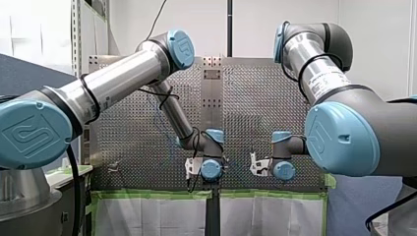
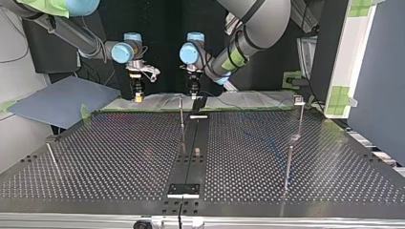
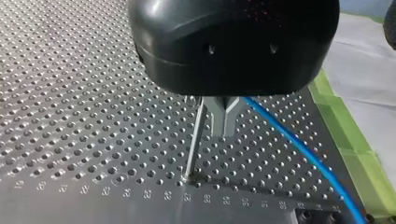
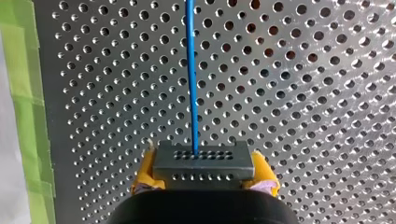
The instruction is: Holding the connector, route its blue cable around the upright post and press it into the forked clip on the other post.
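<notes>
Right pincer [image 4: 204, 173] around connector [image 4: 204, 161], blue cable [image 4: 190, 70] ahead.

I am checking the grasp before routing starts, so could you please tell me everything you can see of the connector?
The connector is a dark grey rectangular block, seemingly plastic, with two rows of small holes in its face. It is clamped at both ends between the yellow pads of my right hand. The blue cable leaves a hole in the row farther from the hand and runs straight ahead over the perforated table.

Perforated table [image 2: 95, 157] carries centre post [image 2: 182, 117], side post [image 2: 300, 121], dark strip [image 2: 191, 157].
</notes>
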